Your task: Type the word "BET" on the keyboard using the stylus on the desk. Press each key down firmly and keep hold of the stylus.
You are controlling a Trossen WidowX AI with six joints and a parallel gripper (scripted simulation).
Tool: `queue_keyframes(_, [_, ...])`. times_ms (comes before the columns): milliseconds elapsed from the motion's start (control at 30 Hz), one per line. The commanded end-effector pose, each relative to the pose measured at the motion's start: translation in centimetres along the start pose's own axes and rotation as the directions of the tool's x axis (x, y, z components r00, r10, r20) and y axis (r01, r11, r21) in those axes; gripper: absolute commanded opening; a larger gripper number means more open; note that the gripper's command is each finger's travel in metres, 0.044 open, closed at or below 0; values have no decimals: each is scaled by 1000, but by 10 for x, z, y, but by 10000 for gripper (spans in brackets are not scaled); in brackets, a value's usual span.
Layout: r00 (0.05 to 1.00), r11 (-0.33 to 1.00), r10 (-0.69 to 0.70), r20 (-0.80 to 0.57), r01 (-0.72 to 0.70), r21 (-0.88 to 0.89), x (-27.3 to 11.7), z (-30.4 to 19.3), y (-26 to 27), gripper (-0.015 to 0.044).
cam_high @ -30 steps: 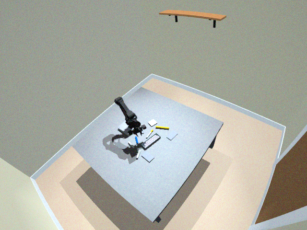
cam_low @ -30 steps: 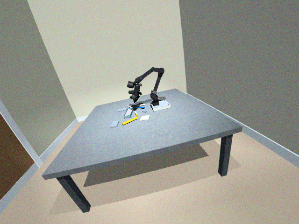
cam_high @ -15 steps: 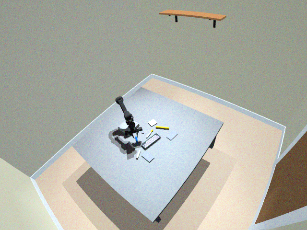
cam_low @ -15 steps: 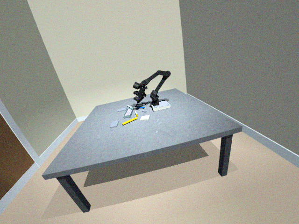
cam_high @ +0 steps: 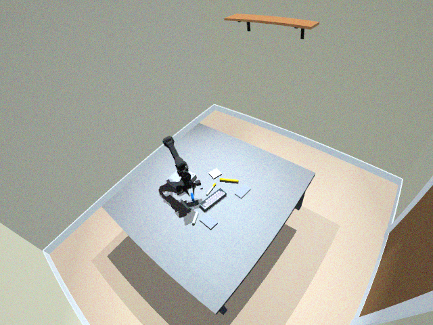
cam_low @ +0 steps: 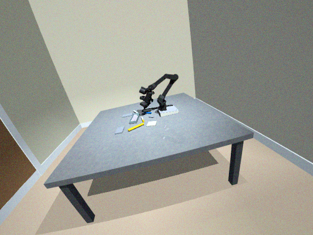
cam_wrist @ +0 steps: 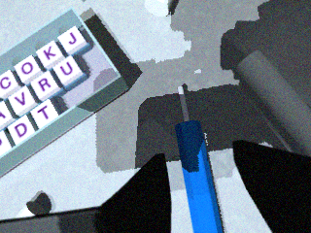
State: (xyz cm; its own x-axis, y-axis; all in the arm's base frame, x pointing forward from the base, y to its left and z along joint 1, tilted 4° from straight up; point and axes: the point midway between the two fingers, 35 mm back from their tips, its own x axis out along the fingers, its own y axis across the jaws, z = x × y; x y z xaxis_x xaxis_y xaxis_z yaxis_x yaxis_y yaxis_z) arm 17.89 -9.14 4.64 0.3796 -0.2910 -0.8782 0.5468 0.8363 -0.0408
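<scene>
Here, wrist cam: gripper (cam_wrist: 201, 167) fingers part-open either side of blue stylus (cam_wrist: 198, 170), lower center, gripping nothing. Keyboard (cam_wrist: 46, 83) letters readable upper left; top view shows only pale keys (cam_high: 212, 200).

a grey worktop (cam_high: 223, 244) on dark legs stands on a tan floor (cam_high: 349, 210), with a pale skirting (cam_high: 307, 139) along the walls. a yellow bar (cam_high: 229, 180) lies flat on it, with a white square pad (cam_high: 214, 172) just beside one end. a grey tile (cam_high: 242, 191) lies near the bar's other end, and a second grey tile (cam_high: 208, 221) lies further along, touching nothing. a white marker (cam_high: 195, 218) sits just beside that second tile; another white, yellow-tipped marker (cam_high: 210, 189) lies near the bar. a wooden shelf (cam_high: 271, 20) on dark brackets hangs on the far wall. a brown door (cam_high: 405, 258) shows at the room's edge.
</scene>
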Motion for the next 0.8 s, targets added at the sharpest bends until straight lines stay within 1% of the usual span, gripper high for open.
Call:
queue_keyframes(0, [1000, 1000, -7, -6, 7, -4, 3, -4, -1, 150])
queue_keyframes(767, [1000, 1000, -7, -6, 7, -4, 10, -7, -1, 150])
